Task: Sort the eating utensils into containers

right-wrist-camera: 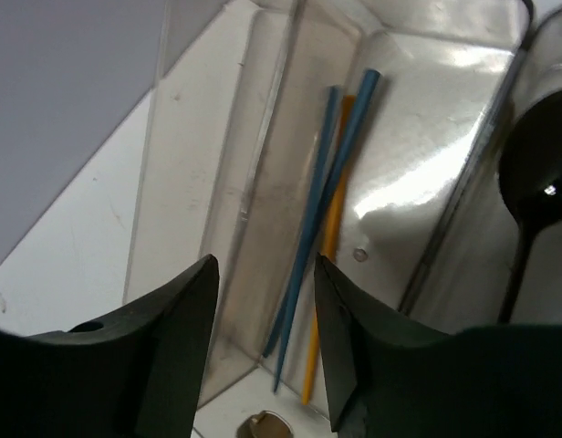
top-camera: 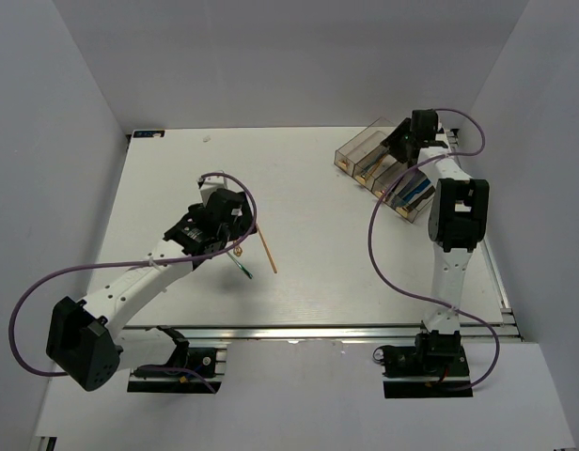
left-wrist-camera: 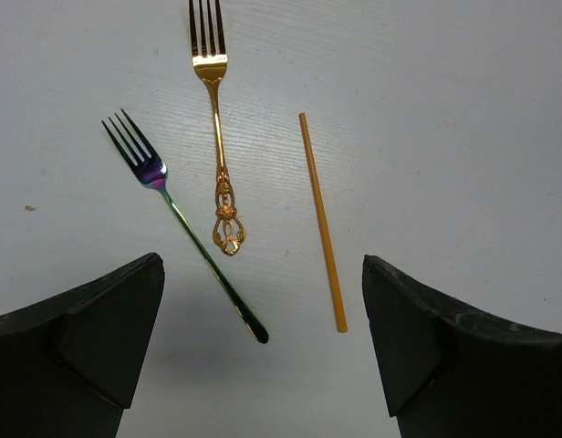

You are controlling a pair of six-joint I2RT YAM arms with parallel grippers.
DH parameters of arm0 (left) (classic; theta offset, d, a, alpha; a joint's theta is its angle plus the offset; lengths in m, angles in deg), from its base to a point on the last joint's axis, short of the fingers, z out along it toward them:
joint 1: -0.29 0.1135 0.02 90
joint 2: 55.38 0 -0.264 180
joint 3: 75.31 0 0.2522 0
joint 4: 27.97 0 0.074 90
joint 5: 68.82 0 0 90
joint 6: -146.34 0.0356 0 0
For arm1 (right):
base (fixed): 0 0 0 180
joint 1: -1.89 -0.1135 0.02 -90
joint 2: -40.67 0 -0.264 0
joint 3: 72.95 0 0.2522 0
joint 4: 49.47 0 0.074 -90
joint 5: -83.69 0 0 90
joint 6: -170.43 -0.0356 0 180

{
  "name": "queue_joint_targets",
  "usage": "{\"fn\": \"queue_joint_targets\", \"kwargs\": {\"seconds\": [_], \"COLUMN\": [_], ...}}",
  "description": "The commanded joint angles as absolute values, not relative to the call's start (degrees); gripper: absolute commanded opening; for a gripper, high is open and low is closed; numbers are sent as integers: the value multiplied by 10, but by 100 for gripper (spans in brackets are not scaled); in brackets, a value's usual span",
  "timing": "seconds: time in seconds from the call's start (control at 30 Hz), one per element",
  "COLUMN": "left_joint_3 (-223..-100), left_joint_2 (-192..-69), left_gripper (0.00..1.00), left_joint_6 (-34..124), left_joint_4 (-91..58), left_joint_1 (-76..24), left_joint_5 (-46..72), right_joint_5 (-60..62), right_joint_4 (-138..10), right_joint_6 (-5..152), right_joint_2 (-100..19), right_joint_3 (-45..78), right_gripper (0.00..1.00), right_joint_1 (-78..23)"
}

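Note:
My left gripper (left-wrist-camera: 263, 265) hangs open over the table (top-camera: 177, 188), with nothing between its fingers. Ahead of it lie a gold fork (left-wrist-camera: 217, 137), a teal fork (left-wrist-camera: 185, 233) with a purple head, and a gold chopstick (left-wrist-camera: 322, 224), all apart from one another. From above, the gold chopstick (top-camera: 268, 252) and teal fork (top-camera: 244, 268) lie just right of the left gripper (top-camera: 235, 244). My right gripper (top-camera: 407, 141) stands over the containers (top-camera: 360, 141), open and holding nothing. Two blue chopsticks (right-wrist-camera: 322, 201) and a gold one (right-wrist-camera: 331, 237) lie in the bin (right-wrist-camera: 185, 182) below the right gripper (right-wrist-camera: 265, 265).
A black spoon (right-wrist-camera: 536, 182) lies in the neighbouring bin on the right. Other utensils fill the bins (top-camera: 412, 193) nearer the right arm. White walls close in the table on the left, back and right.

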State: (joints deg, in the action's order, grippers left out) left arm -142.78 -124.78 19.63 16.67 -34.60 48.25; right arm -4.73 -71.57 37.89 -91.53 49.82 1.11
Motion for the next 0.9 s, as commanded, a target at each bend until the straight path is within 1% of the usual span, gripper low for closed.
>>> {"fn": "queue_joint_targets", "kwargs": {"seconds": [0.0,0.03,0.13,0.23,0.27,0.3,0.33,0.4,0.43,0.47,0.53,0.57,0.6,0.63,0.67,0.7,0.77,0.8,0.87], "left_joint_3": [-1444,-1447,-1465,-1482,-1488,-1491,-1495,-1507,-1512,-1517,-1540,-1551,-1560,-1574,-1582,-1589,-1599,-1601,-1604], "left_joint_2": [-1253,-1259,-1288,-1330,-1341,-1353,-1379,-1404,-1416,-1443,-1472,-1503,-1517,-1530,-1542,-1564,-1583,-1590,-1612], "left_gripper": [98,98,98,98,98,98,98,98,98,97,94,92,88,85,81,77,72,71,66], "left_joint_6": [177,168,151,126,117,108,87,68,49,42,26,21,19,9,4,3,-4,-5,-11], "left_joint_4": [158,158,162,159,155,154,154,149,149,149,152,165,169,173,186,188,191,188,187], "left_joint_1": [-347,-347,-347,-347,-347,-347,-347,-347,-347,-347,-347,-347,-347,-347,-347,-347,-347,-347,-347], "left_joint_5": [475,475,460,453,453,454,454,452,454,456,456,458,459,462,470,472,474,473,472], "right_joint_5": [-57,-53,-53,-55,-54,-55,-60,-62,-100,-115,-126,-110,-84,-29,-4,14,37,34,21], "right_joint_4": [-690,-690,-713,-732,-742,-747,-749,-756,-761,-767,-769,-763,-755,-729,-708,-687,-646,-646,-670], "right_joint_6": [383,388,402,415,431,443,457,511,525,539,568,572,565,557,548,537,516,515,527], "right_joint_2": [-871,-868,-852,-808,-792,-755,-733,-664,-639,-617,-544,-522,-477,-452,-430,-385,-333,-323,-304], "right_joint_3": [465,467,494,489,483,475,447,409,390,342,283,212,174,135,95,19,-39,-65,-73], "right_gripper": [53,62,69,72,78,81,89,89,89,89,89,89,89,89,90,89,89,89,89], "right_joint_1": [28,29,29,26,23,20,1,-31,-43,-69,-89,-95,-98,-97,-97,-99,-108,-113,-124]}}
